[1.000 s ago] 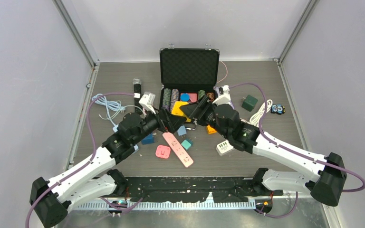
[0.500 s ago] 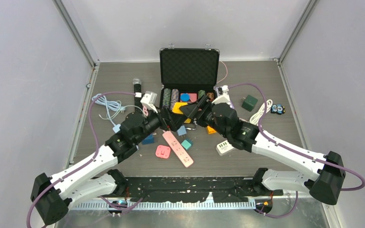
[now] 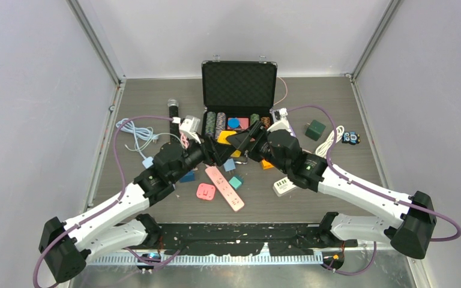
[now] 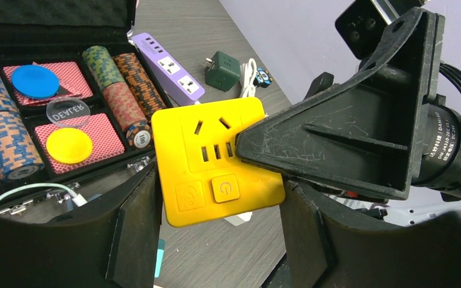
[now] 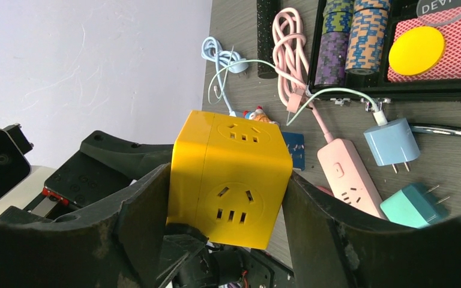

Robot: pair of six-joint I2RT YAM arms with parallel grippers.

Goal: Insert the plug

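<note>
The yellow socket cube (image 4: 219, 159) is up off the worktop (image 3: 336, 102), in the air just in front of the open chip case (image 3: 238, 84), and both arms have it. The left claw (image 4: 219, 180) is closed on it, a finger against each flank. The right claw (image 5: 228, 180) grips it too, coming in from the opposite side. My read: this is a two-handed brace or a hand-over, to steady the socket so a plug can be pushed in.

The cube has no real long axis, being about as wide as it is tall. The face with the buttons and slots looks at the left wrist camera. Two other socket faces show to the right wrist camera, one turned towards it and one turned up.

No plug is in hand. The light-blue plug (image 5: 390, 144) lies on the worktop with its prongs pointing away from the case. The teal plug (image 5: 414, 204) lies just beside it, next to the pink power strip (image 5: 348, 174). One claw must let go to fetch one.
</note>
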